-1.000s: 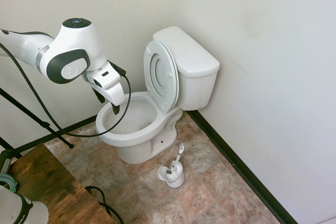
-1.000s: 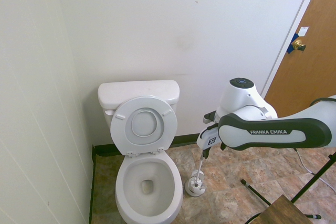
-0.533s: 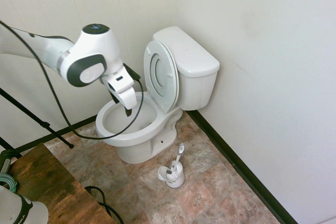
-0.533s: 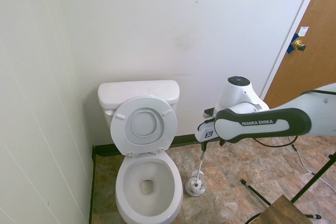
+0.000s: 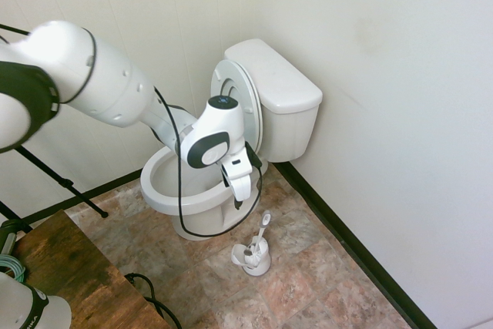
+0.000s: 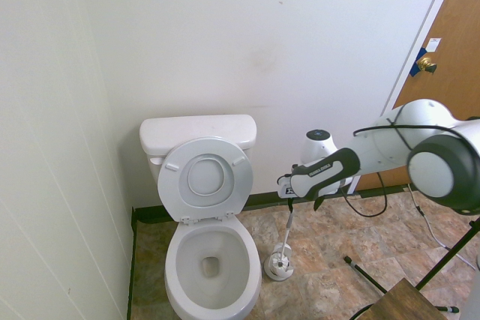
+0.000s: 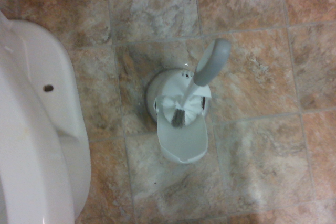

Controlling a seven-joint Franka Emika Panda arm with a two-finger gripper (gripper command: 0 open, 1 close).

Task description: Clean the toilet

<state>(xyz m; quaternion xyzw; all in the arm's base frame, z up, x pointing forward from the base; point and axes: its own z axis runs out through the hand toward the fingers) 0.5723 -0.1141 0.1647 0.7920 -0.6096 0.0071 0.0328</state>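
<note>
In the first exterior view the white arm comes in from the upper left of the frame and bends down across the middle. Just right of it, at the centre, stands the toilet, its bowl open toward the lower left, its seat and lid tipped up against the tank in the corner of the two white walls. The gripper hangs in front of the bowl's right flank, pointing down at the tiled floor. Its dark fingers look spread apart — wide, with nothing between them. Below and slightly right of it, in the lower middle, a small white brush holder sits on the tiles with the brush handle leaning up out of it, clear of the gripper.

In the second exterior view the toilet fills the lower left, the holder stands just right of the bowl, and the gripper is above the handle's top. A brown door closes the right edge.

The wrist view shows the toilet's base along the left edge and the holder at centre, handle slanting to the upper right.
</note>
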